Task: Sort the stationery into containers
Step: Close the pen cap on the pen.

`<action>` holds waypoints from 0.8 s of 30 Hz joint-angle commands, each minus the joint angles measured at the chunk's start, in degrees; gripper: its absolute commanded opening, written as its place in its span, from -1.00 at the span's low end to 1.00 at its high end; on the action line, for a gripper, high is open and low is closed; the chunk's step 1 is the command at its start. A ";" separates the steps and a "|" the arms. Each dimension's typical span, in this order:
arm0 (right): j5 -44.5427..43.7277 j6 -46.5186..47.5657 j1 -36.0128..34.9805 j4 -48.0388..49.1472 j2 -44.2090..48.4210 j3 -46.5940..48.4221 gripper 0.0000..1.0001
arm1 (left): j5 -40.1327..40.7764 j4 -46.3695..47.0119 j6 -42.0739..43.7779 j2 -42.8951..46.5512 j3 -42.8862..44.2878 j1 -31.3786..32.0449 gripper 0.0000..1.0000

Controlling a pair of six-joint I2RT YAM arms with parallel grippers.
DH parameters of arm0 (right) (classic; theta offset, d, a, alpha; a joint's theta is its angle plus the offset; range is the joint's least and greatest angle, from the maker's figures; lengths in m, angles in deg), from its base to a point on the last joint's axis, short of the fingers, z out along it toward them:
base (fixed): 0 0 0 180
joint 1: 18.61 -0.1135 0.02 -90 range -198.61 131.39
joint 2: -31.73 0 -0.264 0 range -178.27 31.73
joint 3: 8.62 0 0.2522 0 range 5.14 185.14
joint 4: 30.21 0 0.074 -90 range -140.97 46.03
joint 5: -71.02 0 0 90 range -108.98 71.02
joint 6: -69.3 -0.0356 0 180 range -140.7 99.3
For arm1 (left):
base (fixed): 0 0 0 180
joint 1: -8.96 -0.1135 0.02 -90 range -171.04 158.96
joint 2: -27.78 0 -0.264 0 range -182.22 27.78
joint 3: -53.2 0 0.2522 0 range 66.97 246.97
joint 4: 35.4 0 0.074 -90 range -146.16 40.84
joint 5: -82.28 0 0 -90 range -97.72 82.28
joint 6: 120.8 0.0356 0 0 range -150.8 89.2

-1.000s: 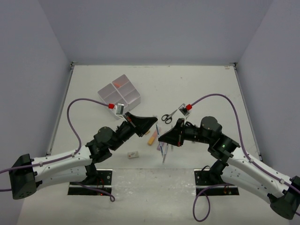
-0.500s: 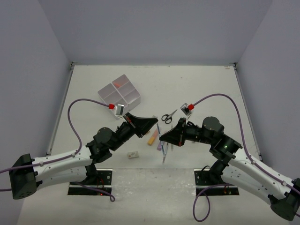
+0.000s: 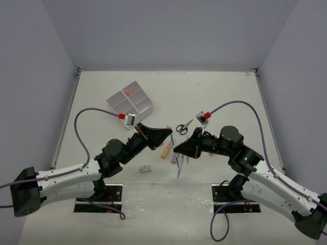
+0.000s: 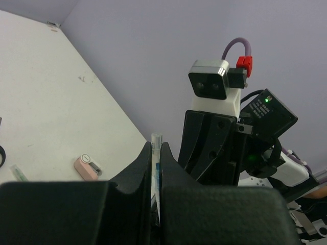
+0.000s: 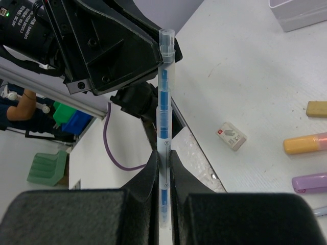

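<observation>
**A:** White table (image 3: 219,92), lavender walls. How far along?

**B:** Barely started, I'd say. The containers (image 3: 118,100) sit at 11 o'clock from table centre. Only 1 orange-red item (image 3: 131,92) shows, in the far bin. Nothing visible in the other 3.

**A:** What's loose?

**B:** The 2 grippers meet near mid-table. From there, the scissors (image 3: 184,126) are at 1 o'clock. The orange highlighter (image 5: 306,144) and purple highlighter (image 5: 309,182) are at about 6 o'clock. The white eraser (image 3: 145,168) is at 7 o'clock. There's a beige eraser (image 5: 317,108) too. All are on the table, well apart from the bins.

**A:** Fingers?

**B:** The right gripper (image 5: 162,159) is pinching a blue-cored pen (image 5: 163,92) at mid-shaft. The left gripper (image 4: 156,154) is pressed onto a clear pen (image 4: 155,140), with the tip poking out. The 2 grippers are nose to nose.

**A:** Same pen?

**B:** Can't tell. Could be a handover.

**A:** What's left?

**B:** Nearly everything: the pen or pens in hand, the scissors, 2 highlighters and the erasers all need binning.
</observation>
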 commanded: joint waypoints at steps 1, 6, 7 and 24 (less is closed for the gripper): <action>-0.54 0.28 -0.27 2.15 -1.06 4.12 -1.00 | -0.66 3.99 -1.12 -0.92 -0.94 0.04 -1.00; -1.96 0.79 -0.28 3.80 -0.97 4.89 -1.00 | -0.82 3.90 -1.04 -1.01 -0.61 -0.04 -1.00; -2.61 0.84 -0.22 4.04 -0.87 4.78 -1.00 | -0.84 3.84 -1.04 -1.06 -0.64 -0.04 -1.00; -5.65 0.68 -0.28 13.07 -0.70 4.17 -1.00 | -1.53 6.47 -1.23 -3.64 0.70 0.05 -0.65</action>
